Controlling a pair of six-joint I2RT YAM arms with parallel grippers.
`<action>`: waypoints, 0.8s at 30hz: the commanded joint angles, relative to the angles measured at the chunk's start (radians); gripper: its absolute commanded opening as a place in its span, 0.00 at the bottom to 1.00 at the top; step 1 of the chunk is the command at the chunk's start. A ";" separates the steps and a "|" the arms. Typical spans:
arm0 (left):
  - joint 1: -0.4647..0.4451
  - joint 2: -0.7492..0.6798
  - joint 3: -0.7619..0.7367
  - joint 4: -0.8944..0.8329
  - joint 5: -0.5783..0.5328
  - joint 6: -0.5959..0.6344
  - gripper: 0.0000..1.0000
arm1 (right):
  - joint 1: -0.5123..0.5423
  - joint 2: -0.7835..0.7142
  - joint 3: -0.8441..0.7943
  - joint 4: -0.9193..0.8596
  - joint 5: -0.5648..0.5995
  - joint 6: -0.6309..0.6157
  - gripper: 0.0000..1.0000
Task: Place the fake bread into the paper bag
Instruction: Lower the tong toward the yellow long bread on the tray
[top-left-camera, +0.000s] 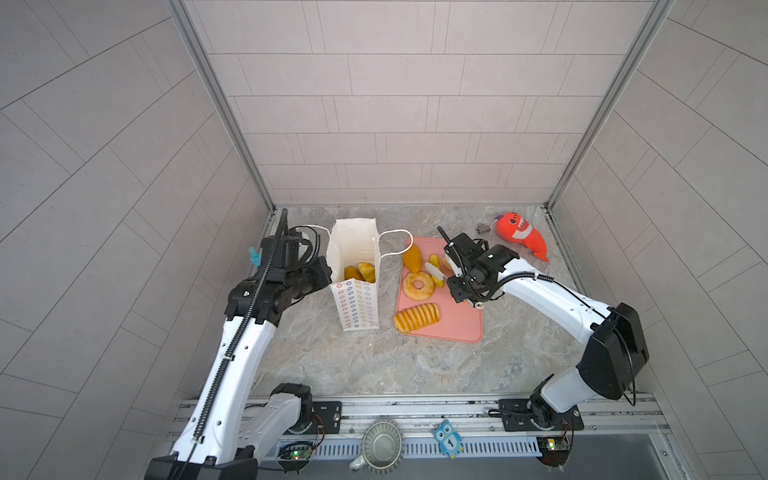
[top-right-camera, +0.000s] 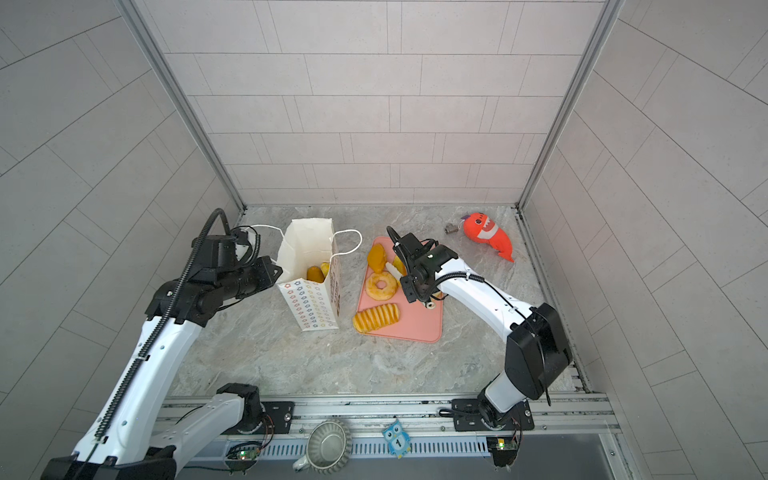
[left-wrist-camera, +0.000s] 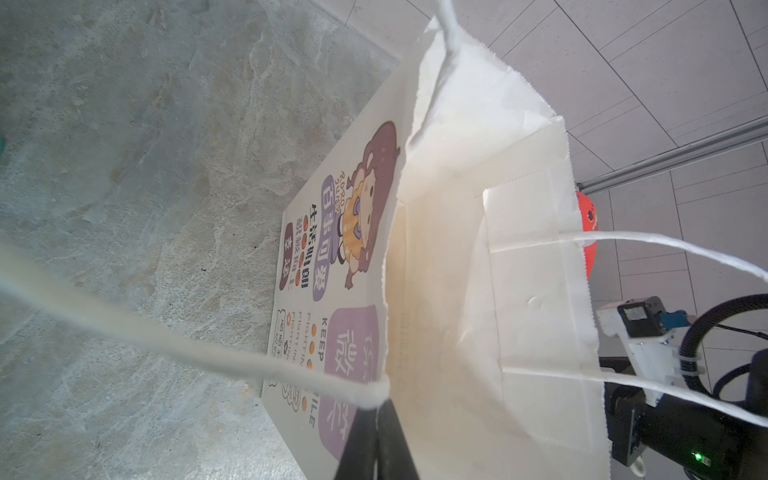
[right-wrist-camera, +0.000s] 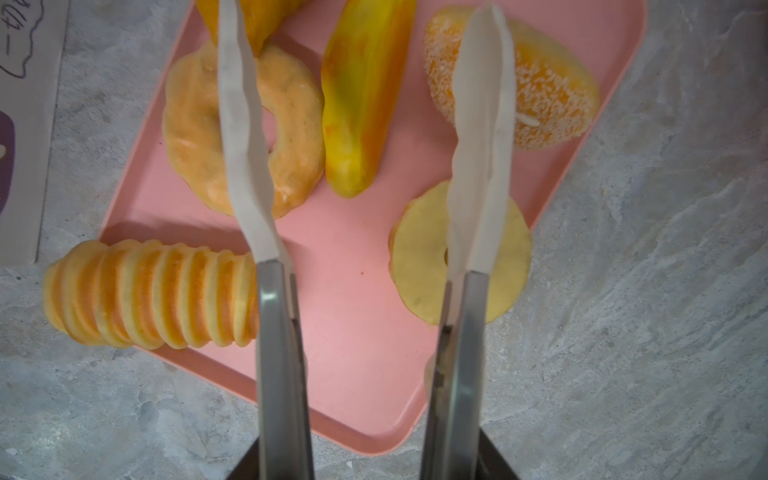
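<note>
Left claw (left-wrist-camera: 376, 409) gripping bag (left-wrist-camera: 457, 270), right claw (right-wrist-camera: 356, 16) spread

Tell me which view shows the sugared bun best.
Right wrist view: the sugared bun shows close up, one finger crossing it. In both top views the right arm hides nearly all of it; the left wrist view misses it.

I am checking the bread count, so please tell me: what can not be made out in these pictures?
- Bread deep in the paper bag: in both top views its wall hides anything under the two visible pieces.
- Sugared bun and pale ring: in both top views mostly covered by the right gripper.
- Small grey item beside the plush fish: too small to name.
</note>
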 joint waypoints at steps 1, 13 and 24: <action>0.004 -0.017 -0.011 0.008 0.000 0.004 0.01 | -0.006 0.017 0.032 -0.015 0.025 0.011 0.54; 0.005 -0.015 -0.021 0.014 0.001 0.005 0.01 | -0.005 0.069 0.045 -0.006 0.039 0.018 0.55; 0.003 -0.015 -0.020 0.015 0.001 0.006 0.01 | -0.007 0.117 0.072 0.007 0.039 0.024 0.53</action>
